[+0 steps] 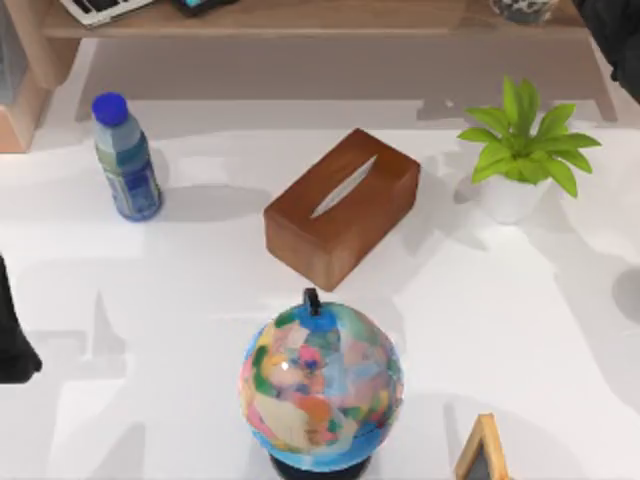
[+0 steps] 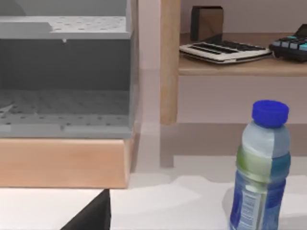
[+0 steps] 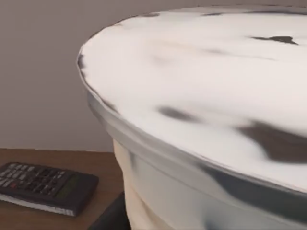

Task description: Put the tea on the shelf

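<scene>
White desk (image 1: pixel 520 320) seen from above, with the wooden shelf (image 1: pixel 300 20) running along its far edge.

Top view: you have a brown tissue box (image 1: pixel 342 207) near the desk's middle, a globe (image 1: pixel 320 385) at the near edge, and a blue-capped bottle (image 1: pixel 125 157) toward the far left. A potted plant (image 1: pixel 522 155) stands toward the far right. A small wooden-framed thing (image 1: pixel 482 452) pokes in at the near edge, right of the globe. On the shelf, a keyboard (image 1: pixel 100 8) sits at the left and the tea (image 1: pixel 522 9) at the right end, just a speckled sliver at the frame's top. Your right arm (image 1: pixel 615 35) shows dark at the far right corner beside the tea. Your left arm (image 1: pixel 12 330) sits at the desk's left edge, parked.

Left wrist view: the bottle (image 2: pixel 261 167) stands on the desk before the shelf's side support (image 2: pixel 170 62); the keyboard (image 2: pixel 223 50) and a calculator (image 2: pixel 291 48) lie on the board. A grey rack (image 2: pixel 64 72) rests on a wooden base.

Right wrist view: the tea (image 3: pixel 201 124) looms very close, pale with dark mottling, over the shelf board (image 3: pixel 72 167); the calculator (image 3: pixel 43 187) lies beside it.

Whether either gripper's fingers are open or closed, you cannot tell.
</scene>
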